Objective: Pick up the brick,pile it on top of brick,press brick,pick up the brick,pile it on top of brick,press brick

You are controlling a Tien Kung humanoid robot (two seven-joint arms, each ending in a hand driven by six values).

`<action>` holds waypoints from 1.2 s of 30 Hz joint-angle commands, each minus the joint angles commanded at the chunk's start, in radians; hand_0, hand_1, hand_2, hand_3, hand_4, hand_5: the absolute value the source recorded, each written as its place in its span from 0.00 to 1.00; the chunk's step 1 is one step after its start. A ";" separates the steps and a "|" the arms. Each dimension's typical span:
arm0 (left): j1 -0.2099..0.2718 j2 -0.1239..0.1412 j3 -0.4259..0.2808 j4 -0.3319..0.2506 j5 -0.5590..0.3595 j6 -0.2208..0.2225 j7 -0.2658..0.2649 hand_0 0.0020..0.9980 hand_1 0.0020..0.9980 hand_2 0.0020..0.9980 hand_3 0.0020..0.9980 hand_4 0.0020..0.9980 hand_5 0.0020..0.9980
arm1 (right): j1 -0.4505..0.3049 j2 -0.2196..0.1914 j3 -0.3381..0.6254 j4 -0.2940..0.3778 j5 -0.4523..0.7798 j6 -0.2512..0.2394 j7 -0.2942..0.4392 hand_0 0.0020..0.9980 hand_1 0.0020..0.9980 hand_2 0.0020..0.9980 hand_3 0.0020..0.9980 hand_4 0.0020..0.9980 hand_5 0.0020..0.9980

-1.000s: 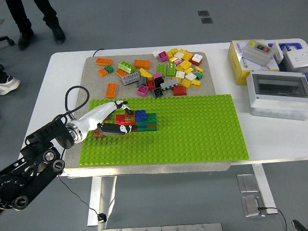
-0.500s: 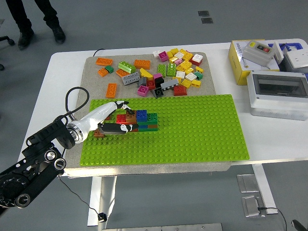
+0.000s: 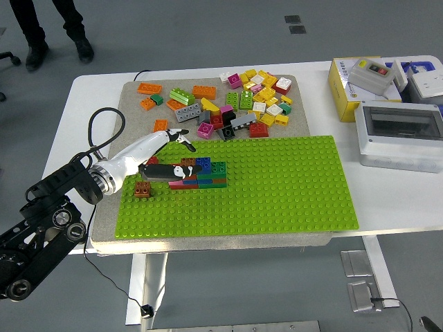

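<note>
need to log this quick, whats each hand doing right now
Left hand: open, fingers spread above the stacked bricks on the green baseplate, holding nothing.
Right hand: only a fingertip in view, at the bottom right corner.

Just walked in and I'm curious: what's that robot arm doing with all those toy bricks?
The robot is stacking bricks on the green baseplate. Its left hand hovers, fingers open and holding nothing, over a small brick stack near the plate's left end. A lone brown brick sits on the plate beside it. A loose pile of bricks waits on the grey mat behind. Only the tip of the right arm's gripper is in view.
</note>
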 joint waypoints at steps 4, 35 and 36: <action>0.027 0.017 -0.054 -0.041 0.010 0.026 -0.026 0.99 0.96 0.95 0.68 0.83 0.58 | -0.001 0.002 -0.005 0.000 0.004 0.001 -0.001 0.73 0.69 0.71 0.79 0.61 0.97; 0.293 0.053 -0.215 0.021 0.021 0.131 -0.167 0.98 0.93 0.92 0.68 0.68 0.35 | -0.017 0.032 -0.057 0.000 0.043 0.019 -0.013 0.73 0.69 0.72 0.79 0.64 0.99; 0.291 0.054 -0.211 0.028 0.021 0.131 -0.169 0.98 0.93 0.92 0.68 0.68 0.35 | -0.017 0.033 -0.057 0.000 0.042 0.019 -0.014 0.73 0.69 0.72 0.79 0.64 0.99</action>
